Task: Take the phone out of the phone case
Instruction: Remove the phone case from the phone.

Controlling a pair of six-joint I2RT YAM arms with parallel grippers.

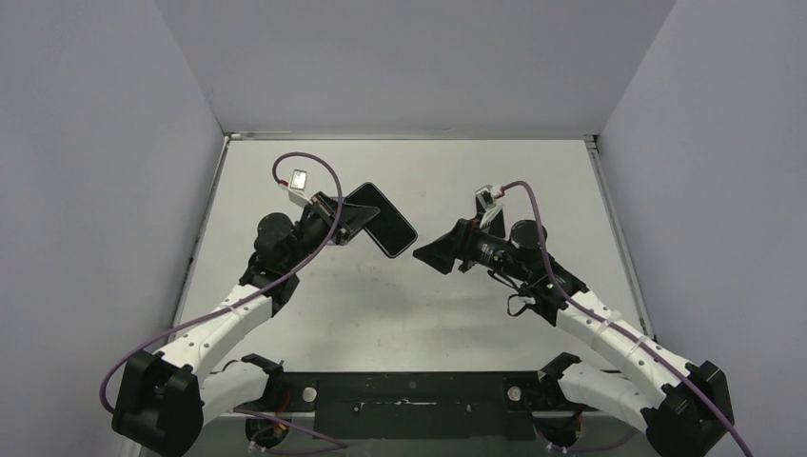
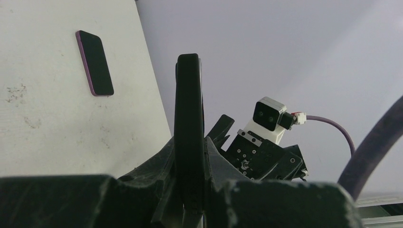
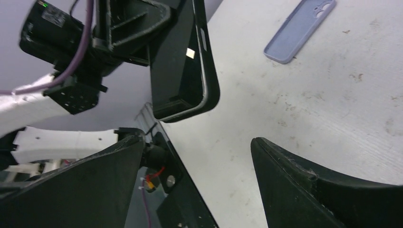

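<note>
L claw (image 1: 335, 217): clamped on cased phone (image 1: 383, 221) at one end.
Phone loc: lifted off table (image 1: 457, 324), free end tilted toward R arm for access.
R claw (image 1: 425, 253): wide, empty, near phone's lower corner.
Next: prob R peels case edge.

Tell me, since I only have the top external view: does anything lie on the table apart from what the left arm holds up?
Observer: Yes. The right wrist view shows a lavender case lying flat on the table.
Operator: Is the held item phone or case?
Observer: Cannot tell. The black slab in the left gripper shows a silvery rim and a small pale sticker.
Operator: Anything else down there?
Observer: The left wrist view shows a dark, purple-edged slab flat on the table.
</note>
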